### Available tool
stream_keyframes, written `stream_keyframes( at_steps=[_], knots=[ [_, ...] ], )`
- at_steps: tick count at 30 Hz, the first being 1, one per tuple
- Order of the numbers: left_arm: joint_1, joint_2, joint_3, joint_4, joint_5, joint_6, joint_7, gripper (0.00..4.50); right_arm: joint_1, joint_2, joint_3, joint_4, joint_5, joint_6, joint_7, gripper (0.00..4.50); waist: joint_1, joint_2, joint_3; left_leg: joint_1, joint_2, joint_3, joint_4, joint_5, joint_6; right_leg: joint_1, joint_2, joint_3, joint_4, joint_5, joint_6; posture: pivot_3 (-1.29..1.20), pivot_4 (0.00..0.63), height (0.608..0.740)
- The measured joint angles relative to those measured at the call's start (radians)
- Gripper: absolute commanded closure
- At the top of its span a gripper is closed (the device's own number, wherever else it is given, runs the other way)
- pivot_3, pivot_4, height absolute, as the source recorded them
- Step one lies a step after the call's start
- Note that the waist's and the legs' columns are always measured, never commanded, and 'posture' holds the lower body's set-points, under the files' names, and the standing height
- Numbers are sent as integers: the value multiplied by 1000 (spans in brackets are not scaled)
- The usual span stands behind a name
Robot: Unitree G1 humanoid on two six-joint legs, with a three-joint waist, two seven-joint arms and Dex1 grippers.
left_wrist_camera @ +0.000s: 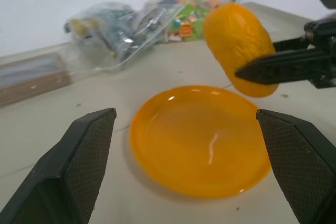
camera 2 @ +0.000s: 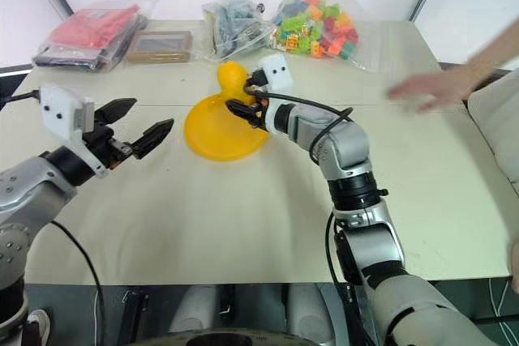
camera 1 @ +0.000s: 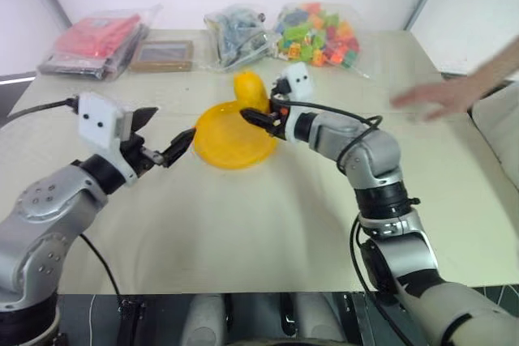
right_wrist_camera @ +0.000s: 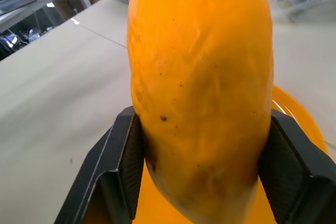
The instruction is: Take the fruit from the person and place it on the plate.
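Right wrist view shows the right pincer (camera 1: pixel 258 117) clamped on the fruit (right_wrist_camera: pixel 199 93) above the plate (left_wrist_camera: pixel 199 140); released this high, it could roll off, while the left pincer (camera 2: pixel 146 137) gapes apart.

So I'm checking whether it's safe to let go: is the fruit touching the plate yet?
Apart. In the left wrist view the fruit, pinched by the right gripper, hangs above the plate's far rim.

The fruit (right_wrist_camera: pixel 199 93) is cut off above; the person's hand (camera 1: pixel 442 96) is blurred, the forearm leaving frame; bag (camera 1: pixel 316 34) contents indistinct.
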Motion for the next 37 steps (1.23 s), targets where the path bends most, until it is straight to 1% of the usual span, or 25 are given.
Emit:
stream_keyframes(
  at_steps=[3,6,11,13,16,19,22,25,28,31,35,37],
  knots=[
    [25,-1,18,-25,-4,5,26,0,-16,34,34,99,-52,-33,-6,2162,-1,-1,0,0,0,0,0,0,0,1,0,-1,0,0,0,0,150,731],
    [31,-4,19,-56,-6,17,50,0,-39,54,58,232,-125,-56,-49,2162,-3,-1,0,0,0,0,0,0,0,0,0,-1,0,0,0,0,150,731],
    [30,-4,19,-76,-26,23,79,0,-43,64,84,320,-211,-128,-60,2162,-6,0,0,0,0,0,0,0,0,0,0,0,0,0,0,0,150,731],
    [30,-4,19,-76,-27,23,85,0,-44,68,85,326,-229,-142,-55,1121,-7,0,0,0,0,0,0,0,0,0,1,0,0,0,0,0,150,731],
    [22,-4,16,-76,-26,23,90,0,-45,68,84,319,-230,-144,-32,64,-6,0,0,0,0,0,0,0,0,0,0,0,0,0,0,0,150,731],
    [4,-4,5,-72,-26,23,90,0,-41,61,83,286,-228,-141,-3,64,-4,0,0,0,0,0,0,0,0,0,0,-1,0,0,0,0,150,731],
    [-19,-3,-8,-66,-26,21,82,0,-31,32,70,213,-209,-115,46,64,-3,0,0,0,0,0,0,0,0,0,0,0,-1,0,0,0,150,731],
    [-28,-3,-20,-47,-26,21,68,0,-6,-55,7,81,-140,-68,123,64,1,0,0,0,0,0,0,0,0,0,0,-1,-1,0,0,0,150,731],
    [-34,-2,-24,-33,-26,21,52,0,48,-198,-82,-69,-51,-27,227,64,3,-1,0,0,0,0,0,0,0,1,0,-1,-2,0,0,0,150,731],
    [-36,2,-24,-24,-28,19,23,0,152,-348,-162,-201,40,1,352,64,0,0,0,0,0,0,-1,0,0,1,0,-1,-3,0,0,0,150,731],
    [-34,9,-21,-9,-35,16,-6,0,266,-519,-281,-289,154,50,473,64,-6,0,0,1,0,0,-1,0,0,1,1,0,-2,0,0,0,150,731],
    [-34,9,-21,-7,-37,16,-15,0,295,-563,-319,-305,181,52,499,64,-7,0,0,2,0,0,-1,0,0,1,2,0,-2,0,-1,0,150,731]
  ],
)
